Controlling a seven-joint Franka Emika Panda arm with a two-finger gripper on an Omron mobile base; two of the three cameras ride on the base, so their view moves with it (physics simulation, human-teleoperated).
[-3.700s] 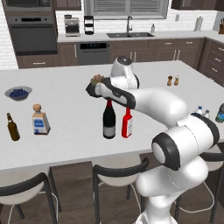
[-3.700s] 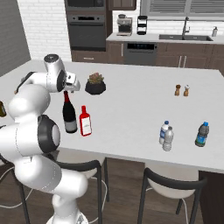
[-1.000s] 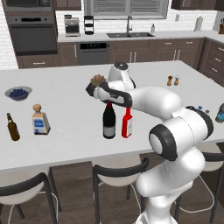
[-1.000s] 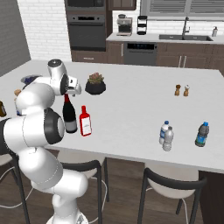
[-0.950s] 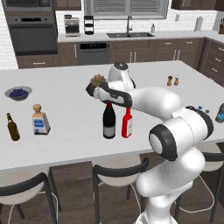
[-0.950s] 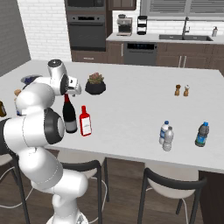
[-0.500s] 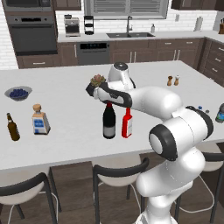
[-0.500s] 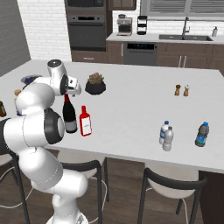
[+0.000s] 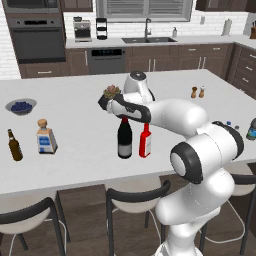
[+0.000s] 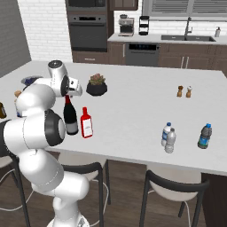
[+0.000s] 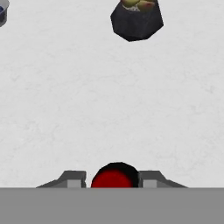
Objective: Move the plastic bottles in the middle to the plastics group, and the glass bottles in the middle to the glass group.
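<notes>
Fingers (image 11: 75,178) of the gripper (image 11: 114,180) now stand close on both sides of the red foil top of the wine bottle (image 9: 124,140), nearly touching it; a second ago they were spread wide, so they have closed in around the neck. I cannot tell if they already press on it. The bottles are in the same places as in the earlier pictures.

In the left base view the wine bottle stands upright in the middle of the white island counter (image 9: 75,135), with the slim red bottle (image 9: 145,141) just beside it on its right. This view also gives the glass group at the left: a brown beer bottle (image 9: 14,146) and a squat square bottle with blue label (image 9: 45,138), and a bowl of blue fruit (image 9: 20,106) behind them.

The right base view shows the plastics group far to the right: two clear water bottles (image 10: 168,137) touching each other and a dark blue-green bottle (image 10: 204,136).

The hand view looks straight down on the red top between the finger tips, with a dark plant pot (image 11: 137,19) further on.
</notes>
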